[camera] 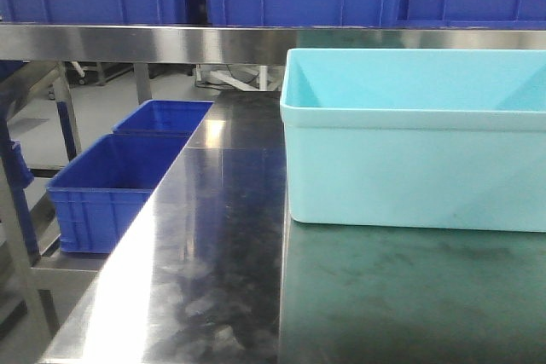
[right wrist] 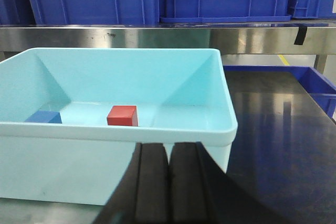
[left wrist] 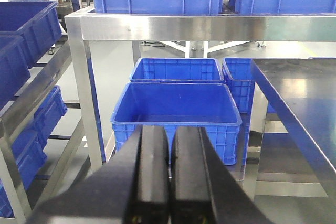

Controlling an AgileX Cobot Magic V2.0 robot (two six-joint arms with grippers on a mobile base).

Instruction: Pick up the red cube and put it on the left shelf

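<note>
The red cube [right wrist: 122,115] lies on the floor of the pale cyan tub [right wrist: 121,132], near its far wall, with a blue cube [right wrist: 43,117] to its left. My right gripper [right wrist: 168,146] is shut and empty, low in front of the tub's near wall and a little right of the red cube. The front view shows only the tub's outside [camera: 409,168] and the upper part of its inner walls; its contents are hidden. My left gripper [left wrist: 169,129] is shut and empty, held off the table's left edge and facing blue crates. The left shelf [left wrist: 37,92], a steel rack holding blue crates, runs along the left.
A steel rail [camera: 171,40] with large blue crates above it crosses behind the table [camera: 213,236]. Two open blue crates [camera: 111,185] sit low beside the table's left edge. A steel post [left wrist: 84,93] stands left of them.
</note>
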